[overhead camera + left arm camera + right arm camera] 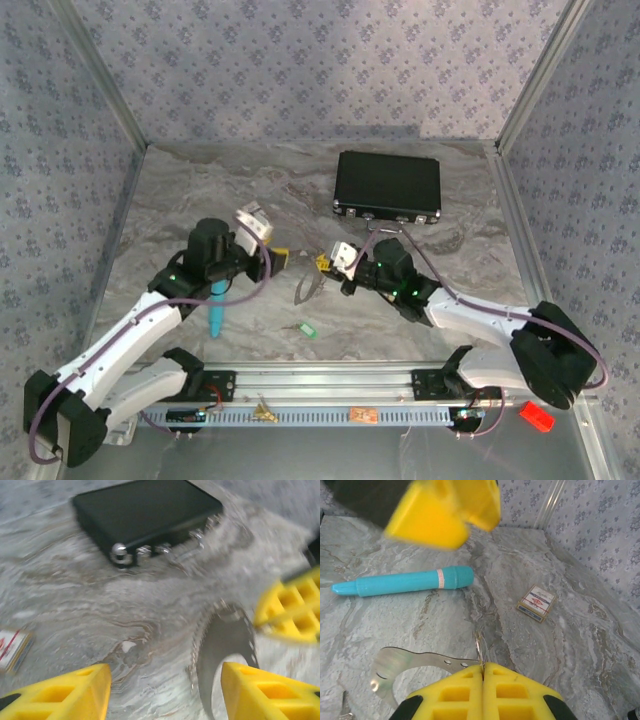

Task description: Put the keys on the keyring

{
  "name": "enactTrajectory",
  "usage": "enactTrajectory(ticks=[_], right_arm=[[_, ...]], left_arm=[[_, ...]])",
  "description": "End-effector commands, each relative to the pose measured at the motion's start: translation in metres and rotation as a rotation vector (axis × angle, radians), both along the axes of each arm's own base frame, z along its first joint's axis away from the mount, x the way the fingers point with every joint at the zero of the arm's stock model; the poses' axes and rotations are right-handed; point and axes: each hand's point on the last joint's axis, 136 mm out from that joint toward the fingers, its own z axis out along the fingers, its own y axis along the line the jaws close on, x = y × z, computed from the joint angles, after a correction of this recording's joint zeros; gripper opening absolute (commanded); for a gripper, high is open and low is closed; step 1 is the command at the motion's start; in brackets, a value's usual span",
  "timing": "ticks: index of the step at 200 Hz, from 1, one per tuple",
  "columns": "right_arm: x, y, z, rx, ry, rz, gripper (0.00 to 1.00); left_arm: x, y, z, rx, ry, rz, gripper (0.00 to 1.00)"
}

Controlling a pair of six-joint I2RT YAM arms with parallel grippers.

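Observation:
The keyring point(309, 286) is a silvery hoop held above the marble table between my two grippers. My right gripper point(482, 669) is shut on a thin wire loop at the hoop's edge, and the flat metal band point(410, 661) runs off to the left. My left gripper point(165, 695) stands open high over the table, with the keyring point(225, 640) just inside its right finger point(265, 690) and nothing held. The green-headed key point(307, 328) lies alone nearer the front. A small gold key point(265, 410) rests on the front rail.
A black case point(388, 185) sits at the back, just beyond the right gripper point(336, 264). A teal pen point(215, 305) lies under the left arm, and a red-and-white card point(536, 603) lies behind the left gripper point(280, 258). Patterned walls close three sides.

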Motion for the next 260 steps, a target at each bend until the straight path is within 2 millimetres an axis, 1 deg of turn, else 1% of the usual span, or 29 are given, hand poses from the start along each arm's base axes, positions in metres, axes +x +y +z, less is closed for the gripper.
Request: enactTrajectory(ticks=[1, 32, 48, 74, 108, 132, 149, 169, 205, 229, 260], right_arm=[[-0.008, -0.001, 0.013, -0.033, 0.016, 0.05, 0.0], [-0.014, -0.002, 0.015, -0.068, 0.033, 0.082, 0.0], [-0.017, -0.003, 0.018, -0.078, 0.038, 0.098, 0.0], [-0.021, -0.001, 0.019, -0.097, 0.05, 0.125, 0.0], [-0.025, 0.001, 0.022, -0.106, 0.055, 0.147, 0.0], [-0.029, 0.005, 0.023, -0.109, 0.054, 0.168, 0.0], [-0.031, 0.008, 0.024, -0.107, 0.05, 0.178, 0.0], [-0.032, 0.011, 0.025, -0.104, 0.049, 0.187, 0.0], [-0.035, 0.013, 0.023, -0.111, 0.054, 0.199, 0.0], [-0.036, 0.013, 0.02, -0.119, 0.061, 0.206, 0.0], [-0.037, 0.015, 0.019, -0.118, 0.064, 0.212, 0.0]], left_arm=[[-0.023, -0.025, 0.003, 0.161, -0.342, -0.343, 0.58], [-0.03, -0.04, -0.003, 0.137, -0.393, -0.438, 0.5], [-0.034, -0.045, -0.008, 0.139, -0.404, -0.474, 0.46], [-0.04, -0.052, -0.011, 0.121, -0.398, -0.52, 0.4], [-0.05, -0.059, -0.016, 0.091, -0.353, -0.573, 0.38], [-0.05, -0.062, -0.021, 0.09, -0.329, -0.585, 0.36], [-0.048, -0.065, -0.02, 0.078, -0.322, -0.584, 0.34], [-0.047, -0.068, -0.021, 0.077, -0.312, -0.591, 0.28], [-0.046, -0.069, -0.019, 0.074, -0.318, -0.59, 0.2], [-0.047, -0.07, -0.014, 0.063, -0.324, -0.594, 0.14], [-0.049, -0.072, -0.008, 0.041, -0.33, -0.604, 0.1]])
